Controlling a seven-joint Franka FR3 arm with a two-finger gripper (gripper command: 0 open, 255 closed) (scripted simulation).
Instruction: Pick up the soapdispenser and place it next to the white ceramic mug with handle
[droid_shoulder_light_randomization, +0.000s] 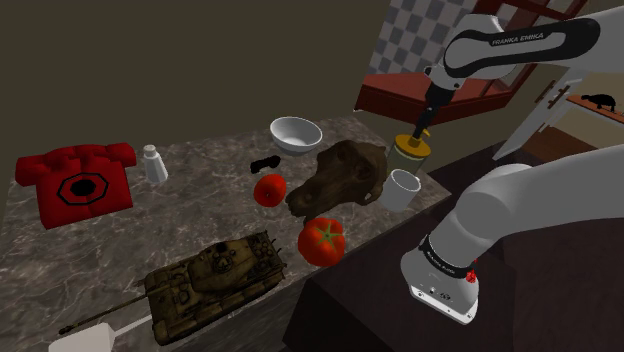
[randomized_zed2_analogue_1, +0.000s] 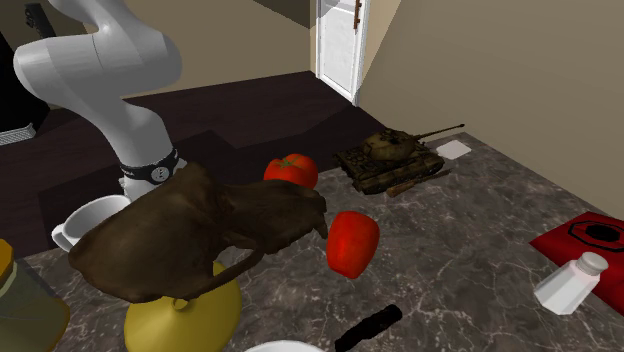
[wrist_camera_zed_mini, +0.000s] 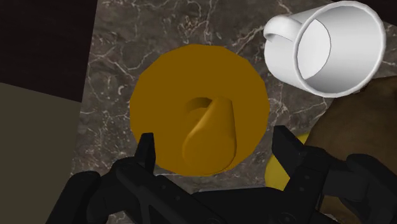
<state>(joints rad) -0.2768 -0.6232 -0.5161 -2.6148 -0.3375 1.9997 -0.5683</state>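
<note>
Two fingers (wrist_camera_zed_mini: 147, 151) of gripper (wrist_camera_zed_mini: 215, 135) spread apart above amber soap dispenser (wrist_camera_zed_mini: 164, 102); white mug (wrist_camera_zed_mini: 289, 60) just beside it.

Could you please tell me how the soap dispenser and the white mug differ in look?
The soap dispenser is amber-yellow, the mug white. The dispenser is topped by a pump nozzle; the mug is open and hollow. The mug has a loop handle, the dispenser none. The dispenser sits below the open gripper; the mug stands off to its side. Both stand upright on the marbled counter and look round from above.
</note>
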